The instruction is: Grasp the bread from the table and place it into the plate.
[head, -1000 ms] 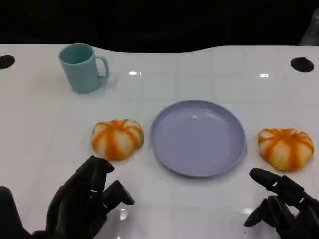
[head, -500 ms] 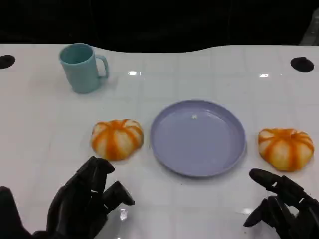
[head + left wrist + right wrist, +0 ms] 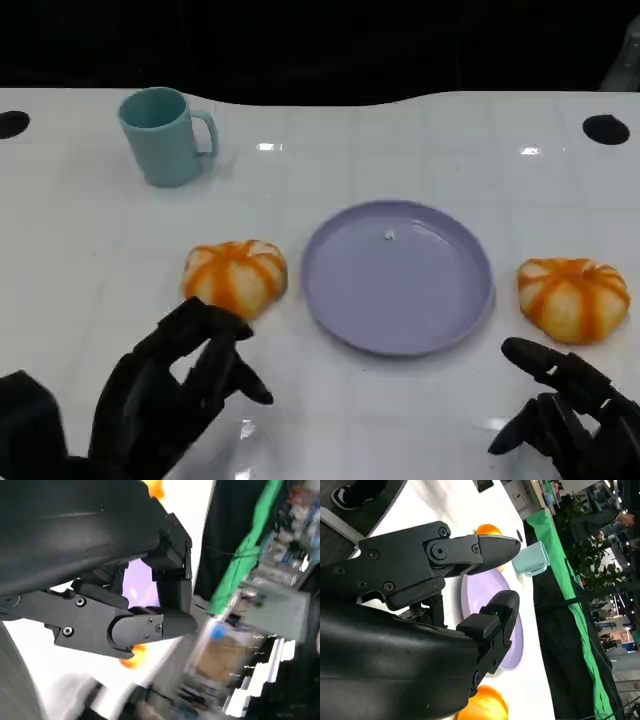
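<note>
You have a white tabletop (image 3: pixel 400 130) with a lilac plate (image 3: pixel 398 277) at its centre. One orange-striped bread (image 3: pixel 235 278) lies at the plate's nine o'clock, another bread (image 3: pixel 573 297) at its three o'clock. Your left robot hand (image 3: pixel 170 385) hovers just below the first, fingers barely spread and empty. Your right robot hand (image 3: pixel 565 420) is open wider. A teal mug (image 3: pixel 163 135) stands at eleven o'clock.

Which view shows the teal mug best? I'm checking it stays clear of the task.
The head view: the teal mug stands whole and upright at the table's far left, handle toward the plate. The right wrist view shows it small and partly hidden past a robot hand finger. I cannot make it out in the left wrist view.
</note>
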Robot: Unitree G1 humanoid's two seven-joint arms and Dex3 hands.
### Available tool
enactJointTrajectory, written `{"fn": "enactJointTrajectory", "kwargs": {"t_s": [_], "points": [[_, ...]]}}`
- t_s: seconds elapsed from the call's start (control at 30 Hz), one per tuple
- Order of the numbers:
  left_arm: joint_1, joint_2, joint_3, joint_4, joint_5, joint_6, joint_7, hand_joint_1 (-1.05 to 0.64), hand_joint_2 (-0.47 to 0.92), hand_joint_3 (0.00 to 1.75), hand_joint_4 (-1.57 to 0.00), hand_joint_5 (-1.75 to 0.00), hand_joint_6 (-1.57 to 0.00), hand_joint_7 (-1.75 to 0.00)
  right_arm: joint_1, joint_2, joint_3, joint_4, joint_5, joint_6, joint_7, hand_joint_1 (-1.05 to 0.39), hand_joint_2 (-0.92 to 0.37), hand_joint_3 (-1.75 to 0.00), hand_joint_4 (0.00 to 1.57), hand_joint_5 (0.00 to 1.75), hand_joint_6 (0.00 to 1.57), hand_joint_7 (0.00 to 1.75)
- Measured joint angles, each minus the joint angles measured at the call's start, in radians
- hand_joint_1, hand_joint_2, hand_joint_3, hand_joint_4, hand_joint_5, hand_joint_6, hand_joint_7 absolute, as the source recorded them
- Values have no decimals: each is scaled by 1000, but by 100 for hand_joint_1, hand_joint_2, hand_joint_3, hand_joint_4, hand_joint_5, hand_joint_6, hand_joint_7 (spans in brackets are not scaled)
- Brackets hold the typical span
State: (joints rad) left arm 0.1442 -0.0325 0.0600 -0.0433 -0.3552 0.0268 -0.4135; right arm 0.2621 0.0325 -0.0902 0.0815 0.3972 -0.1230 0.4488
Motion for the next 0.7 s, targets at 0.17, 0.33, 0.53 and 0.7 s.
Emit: {"fn": "enactJointTrajectory", "kwargs": {"t_s": [0.17, 0.33, 0.53, 0.7], "points": [[-15, 89, -58, -1, 288, -155, 57, -54, 92, 15, -24, -64, -42, -12, 2, 3, 1, -3, -1, 5, -1, -75, -92, -29, 57, 149, 92, 44], [-85, 241, -100, -31, 624, -295, 173, -53, 92, 7, -20, -52, -40, -5, 2, 3, 1, -7, -3, 9, -13, -75, -92, -29, 59, 149, 92, 45], [-124, 318, -142, -50, 916, -310, 283, -58, 90, 1, -12, -32, -33, 0, -2, 3, 1, -9, 1, 13, -6, -75, -92, -28, 58, 149, 91, 44], [-231, 387, -212, -77, 1214, -193, 304, -61, 85, 0, -1, -27, -23, 0, -8, 1, -2, -4, 1, 13, 4, -76, -92, -28, 59, 148, 91, 45]]}}
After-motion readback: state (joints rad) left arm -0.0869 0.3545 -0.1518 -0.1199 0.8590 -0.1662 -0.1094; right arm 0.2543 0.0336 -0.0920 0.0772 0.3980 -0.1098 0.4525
